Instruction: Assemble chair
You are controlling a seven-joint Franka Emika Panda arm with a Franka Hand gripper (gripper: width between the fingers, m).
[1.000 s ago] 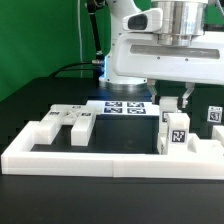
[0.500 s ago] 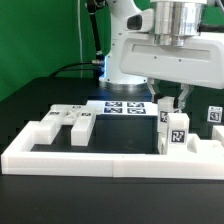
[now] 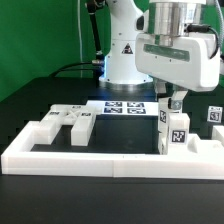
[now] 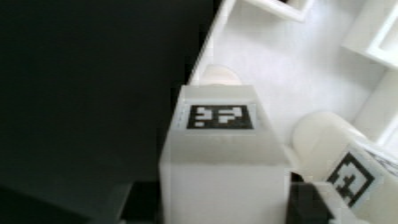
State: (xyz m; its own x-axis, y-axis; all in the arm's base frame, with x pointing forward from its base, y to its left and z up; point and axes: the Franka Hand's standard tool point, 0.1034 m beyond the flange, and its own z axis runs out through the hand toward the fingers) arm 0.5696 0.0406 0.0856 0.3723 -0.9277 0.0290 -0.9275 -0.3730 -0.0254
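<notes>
- Clamping the top of an upright tagged block (image 3: 175, 135), the gripper (image 3: 172, 104) is clenched on it.
- The block stands just behind the rail (image 3: 100, 160), toward the exterior view's right.
- More chair pieces (image 3: 68, 122) lie well apart, toward that view's left.

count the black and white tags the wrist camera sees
3: a tag on the white block, two more on the rounded white part beside it, partly cut off; others may be hidden.

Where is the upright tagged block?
The upright tagged block stands on the exterior view's right, beside the marker board, near the border rail, held from above by the gripper.
</notes>
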